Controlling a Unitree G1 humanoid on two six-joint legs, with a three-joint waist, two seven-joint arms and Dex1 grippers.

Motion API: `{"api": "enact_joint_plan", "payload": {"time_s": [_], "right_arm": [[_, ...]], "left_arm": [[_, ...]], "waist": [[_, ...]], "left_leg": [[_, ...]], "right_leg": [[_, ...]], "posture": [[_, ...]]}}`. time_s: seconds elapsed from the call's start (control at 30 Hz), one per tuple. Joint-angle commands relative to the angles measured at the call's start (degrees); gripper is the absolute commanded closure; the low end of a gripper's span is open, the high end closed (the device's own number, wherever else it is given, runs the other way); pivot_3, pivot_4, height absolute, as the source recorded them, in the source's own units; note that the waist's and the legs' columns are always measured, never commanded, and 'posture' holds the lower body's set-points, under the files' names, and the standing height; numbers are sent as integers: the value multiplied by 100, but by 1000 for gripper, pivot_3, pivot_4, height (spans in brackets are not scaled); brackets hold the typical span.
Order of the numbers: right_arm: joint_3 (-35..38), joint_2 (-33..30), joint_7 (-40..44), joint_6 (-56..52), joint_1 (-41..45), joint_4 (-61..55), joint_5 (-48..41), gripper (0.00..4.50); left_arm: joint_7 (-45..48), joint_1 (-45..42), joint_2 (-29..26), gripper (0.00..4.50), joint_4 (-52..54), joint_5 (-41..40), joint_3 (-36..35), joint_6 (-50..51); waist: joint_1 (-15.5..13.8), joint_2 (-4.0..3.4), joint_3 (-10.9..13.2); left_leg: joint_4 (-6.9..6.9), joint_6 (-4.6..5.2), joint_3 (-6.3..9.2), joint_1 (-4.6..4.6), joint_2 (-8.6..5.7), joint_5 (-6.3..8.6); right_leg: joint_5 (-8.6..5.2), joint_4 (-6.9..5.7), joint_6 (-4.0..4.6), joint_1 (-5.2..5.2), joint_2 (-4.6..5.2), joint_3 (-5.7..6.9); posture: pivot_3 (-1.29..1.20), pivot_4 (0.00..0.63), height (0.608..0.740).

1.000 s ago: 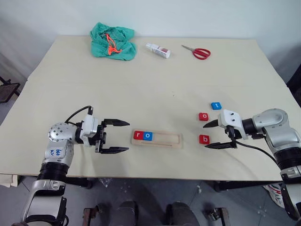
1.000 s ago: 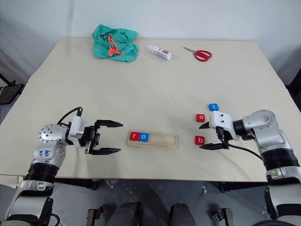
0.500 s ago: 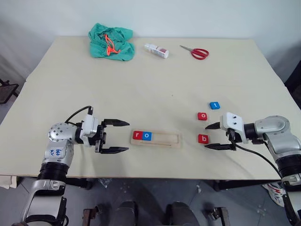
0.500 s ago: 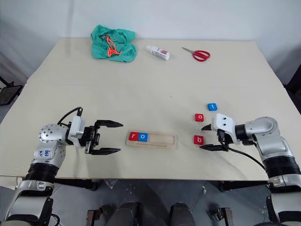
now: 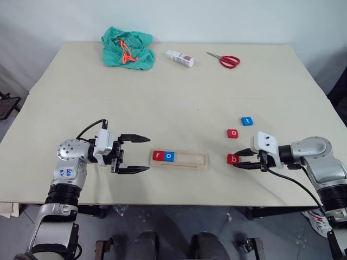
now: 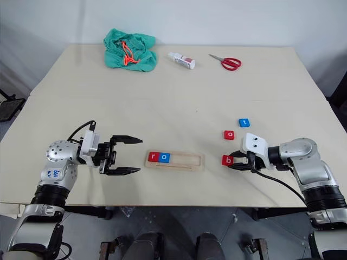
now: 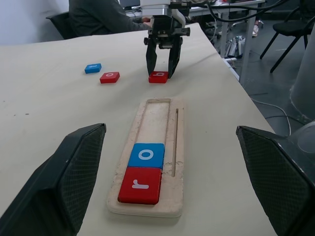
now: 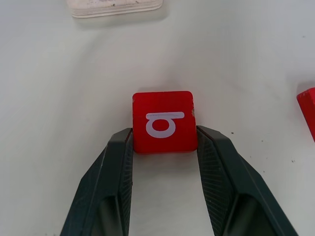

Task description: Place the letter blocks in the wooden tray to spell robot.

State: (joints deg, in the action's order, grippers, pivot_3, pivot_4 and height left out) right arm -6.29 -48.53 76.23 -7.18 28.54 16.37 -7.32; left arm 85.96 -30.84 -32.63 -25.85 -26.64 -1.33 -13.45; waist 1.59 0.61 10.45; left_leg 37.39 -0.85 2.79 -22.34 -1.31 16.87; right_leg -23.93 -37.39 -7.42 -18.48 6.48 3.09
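b block (image 8: 164,121): red, flat on the table (image 5: 179,92), just right of the tray's empty end; right fingers (image 8: 117,162) sit against both its side edges
right gripper (image 5: 237,160): jaws narrowed onto the b block, touching both sides; looks like a grip forming, block not lifted off the table yet
tray (image 5: 187,160): r (image 5: 158,155) and o (image 5: 169,156) already seated at its left end, touching each other; three slots free to the right
next slot: the one right beside the blue o, so b goes third
other blocks: red o (image 5: 232,132) and blue t (image 5: 247,121) lie loose beyond the b block, near it but apart; leave them alone for now
left gripper (image 5: 142,154): wide open, holding nothing, hovering level just left of the tray, pointing at it
step in hand: finish the pinch on b, lift, carry left to the tray
how to do it well: squeeze square on the two side edges so the tile can't twist; lift straight up before going sideways so it doesn't drag; keep the letter upright relative to r and o
placement: come down over the groove with b flush against the blue o, let go only once it sits flat
risk: thin tile, small grip area, could pivot or slip out; a tilted drop may ride up on the tray lip or nudge the o
clutter: green cloth (image 5: 127,47), bottle (image 5: 181,58), scissors (image 5: 225,59) at the far edge, well out of the way
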Motion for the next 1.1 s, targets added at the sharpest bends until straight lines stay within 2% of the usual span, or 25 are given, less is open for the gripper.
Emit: {"api": "enact_joint_plan", "payload": {"time_s": [0.03, 0.2, 0.43, 0.67, 1.1], "right_arm": [[48, -135, -31, -1205, 188, -1229, -341, 3035], [-346, -223, 10, -2834, 638, -2240, -451, 3035], [-853, 587, -679, -3610, 1185, -2736, -461, 3035], [-1389, 1173, -1107, -3714, 1548, -2560, -283, 3035], [-1913, 1600, -1269, -3435, 1846, -2003, 21, 3035]], "left_arm": [[313, -19, -64, 0, -119, -45, -113, -116], [509, -75, -91, 0, -394, -9, -55, -244], [622, -342, -25, 0, -889, 64, 29, -491], [589, -501, 77, 0, -988, 69, 96, -570], [654, -506, 111, 0, -977, 2, 224, -545]], "waist": [[0, -2, 1], [-15, -3, 1], [-66, -2, 1], [-37, -2, 1], [12, -2, 1]], "left_leg": [[0, 0, -1, -1, 0, 0], [-2, 0, 0, -2, 0, 0], [1, -1, 17, -12, -10, 1], [-3, -1, 23, -12, -15, 0], [-6, -1, 28, -11, -14, 0]], "right_leg": [[0, 0, 0, -2, 0, -1], [0, -1, 0, -8, 0, -6], [1, -2, -2, -11, 5, 1], [3, -5, -5, -13, 7, 4], [3, -14, -5, -18, 6, 8]], "posture": [[0, 150, 740], [0, 150, 740], [0, 150, 740], [0, 150, 740], [0, 150, 740]]}}
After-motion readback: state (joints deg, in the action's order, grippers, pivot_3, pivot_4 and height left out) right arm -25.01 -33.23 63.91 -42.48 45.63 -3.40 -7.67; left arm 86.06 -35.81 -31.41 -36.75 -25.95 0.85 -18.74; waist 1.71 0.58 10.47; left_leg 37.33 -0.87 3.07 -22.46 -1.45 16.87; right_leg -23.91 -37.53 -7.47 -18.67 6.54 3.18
